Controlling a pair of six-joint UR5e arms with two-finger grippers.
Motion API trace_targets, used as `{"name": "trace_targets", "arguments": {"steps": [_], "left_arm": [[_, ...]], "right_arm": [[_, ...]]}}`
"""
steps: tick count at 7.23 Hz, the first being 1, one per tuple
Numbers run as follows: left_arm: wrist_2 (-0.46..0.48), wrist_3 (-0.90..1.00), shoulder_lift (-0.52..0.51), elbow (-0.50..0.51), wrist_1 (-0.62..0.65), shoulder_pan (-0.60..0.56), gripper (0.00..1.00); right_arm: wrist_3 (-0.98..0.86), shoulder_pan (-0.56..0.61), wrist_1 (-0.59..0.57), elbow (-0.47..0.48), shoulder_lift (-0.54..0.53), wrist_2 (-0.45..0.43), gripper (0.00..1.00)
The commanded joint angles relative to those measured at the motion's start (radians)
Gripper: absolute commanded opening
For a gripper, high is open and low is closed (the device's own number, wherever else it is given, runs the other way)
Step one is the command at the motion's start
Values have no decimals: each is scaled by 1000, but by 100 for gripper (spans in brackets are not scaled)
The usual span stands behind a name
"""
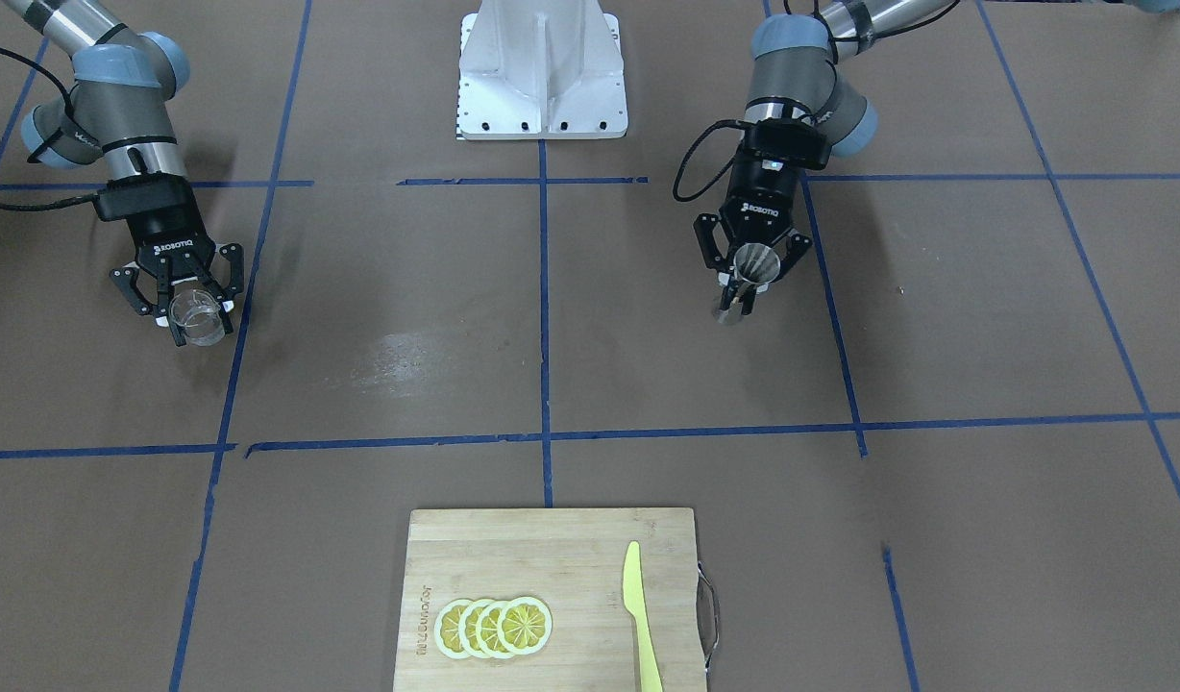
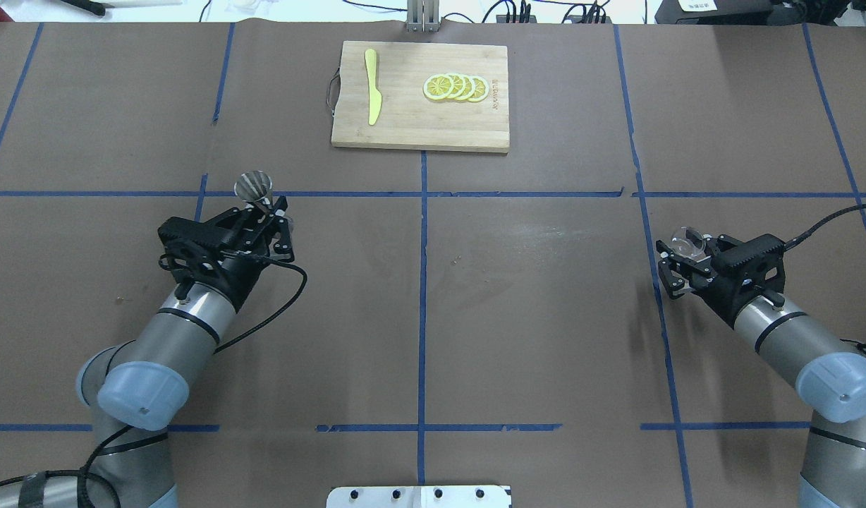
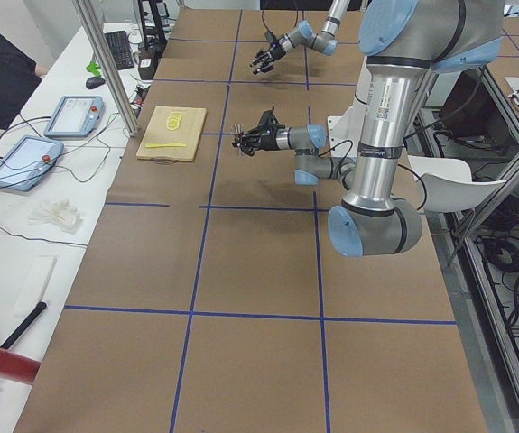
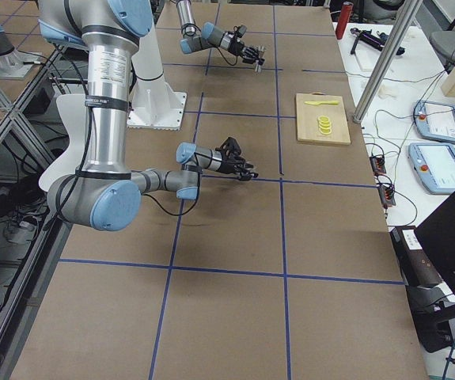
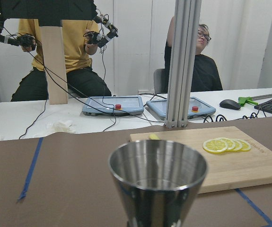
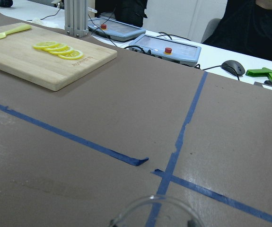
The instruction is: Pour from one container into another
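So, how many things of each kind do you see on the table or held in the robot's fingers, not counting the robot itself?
containers: 2 (metal cup, clear glass cup)
lemon slices: 4
knife: 1
cutting board: 1
Total: 8

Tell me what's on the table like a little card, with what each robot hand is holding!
Left gripper: shut on a metal cup, upright
Right gripper: shut on a clear glass cup
Cutting board: middle of the table's far edge
On the board: four overlapping lemon slices, with a yellow knife apart from them
Pouring: not started, cups far apart
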Motion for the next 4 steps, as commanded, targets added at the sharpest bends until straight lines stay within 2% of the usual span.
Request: {"name": "trace_targets", "arguments": {"steps": [1,2,3,4], "left_arm": [[-52,29,-107,20,83,18,0],[-108,29,-138,21,121,18,0],[-168,29,-161,27,122,24,0],[-172,29,-202,64,122,26,0]], "right_arm": [[-129,52,-61,37,64,66,0],[-143,59,-79,37,108,105,0],[-233,56,-70,43,175,113,0],[-374,59,-94,53,263,108,0]]}}
